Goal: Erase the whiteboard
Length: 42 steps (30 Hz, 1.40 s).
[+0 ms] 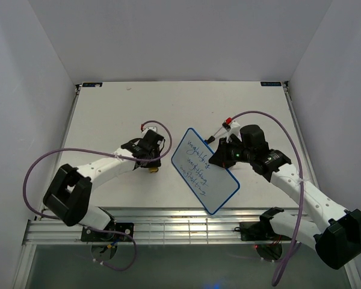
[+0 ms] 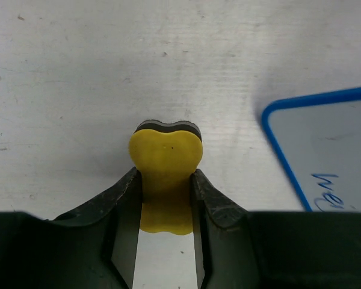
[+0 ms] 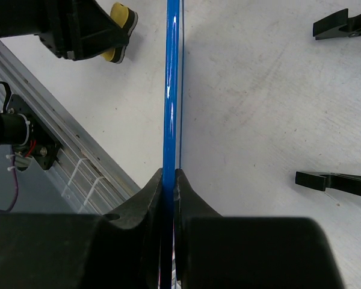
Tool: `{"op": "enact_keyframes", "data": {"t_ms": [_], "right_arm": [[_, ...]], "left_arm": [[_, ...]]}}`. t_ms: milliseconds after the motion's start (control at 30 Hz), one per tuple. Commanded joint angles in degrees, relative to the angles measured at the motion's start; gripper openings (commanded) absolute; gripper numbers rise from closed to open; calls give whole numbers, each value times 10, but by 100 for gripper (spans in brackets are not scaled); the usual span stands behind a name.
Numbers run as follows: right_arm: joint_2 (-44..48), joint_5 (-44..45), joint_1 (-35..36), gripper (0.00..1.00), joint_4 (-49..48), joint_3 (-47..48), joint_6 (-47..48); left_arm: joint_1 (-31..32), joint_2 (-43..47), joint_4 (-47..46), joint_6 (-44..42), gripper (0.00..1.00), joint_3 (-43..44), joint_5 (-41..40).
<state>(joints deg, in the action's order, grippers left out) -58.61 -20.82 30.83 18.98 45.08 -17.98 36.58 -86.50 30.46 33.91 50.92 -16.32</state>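
left pincer (image 2: pixel 166 183) is clamped on the yellow heart-shaped foam eraser (image 2: pixel 166 149). the blue-framed whiteboard (image 2: pixel 328 135), bearing blue writing (image 2: pixel 326 183), lies just right of its tips. right pincer (image 3: pixel 169 179) grips the board's edge. carry the eraser's dark felt onto the writing; press flat, hold the board firm.

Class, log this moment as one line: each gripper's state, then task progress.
left gripper: shut on yellow eraser, off the whiteboard | right gripper: shut on whiteboard edge | writing: not yet erased
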Motion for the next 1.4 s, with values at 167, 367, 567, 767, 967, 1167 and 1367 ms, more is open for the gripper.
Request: {"op": "enact_keyframes", "data": {"t_ms": [167, 367, 567, 767, 967, 1167, 1367], "right_arm": [[12, -19, 3, 8, -80, -10, -27], [24, -39, 5, 8, -85, -10, -42], [32, -45, 6, 8, -82, -11, -52], [46, -92, 8, 8, -96, -13, -70], [61, -113, 10, 8, -91, 0, -75], [56, -149, 19, 8, -107, 3, -79], [60, -142, 27, 8, -127, 4, -89]], "left_arm": [[58, 230, -223, -32, 22, -112, 29], [111, 321, -441, -98, 23, -190, 45], [118, 268, -530, -159, 22, -182, 55], [118, 218, -588, -200, 21, -172, 47], [118, 199, -616, -218, 21, -174, 51], [118, 191, -627, -220, 21, -184, 70], [133, 192, -632, -209, 20, -196, 79]]}}
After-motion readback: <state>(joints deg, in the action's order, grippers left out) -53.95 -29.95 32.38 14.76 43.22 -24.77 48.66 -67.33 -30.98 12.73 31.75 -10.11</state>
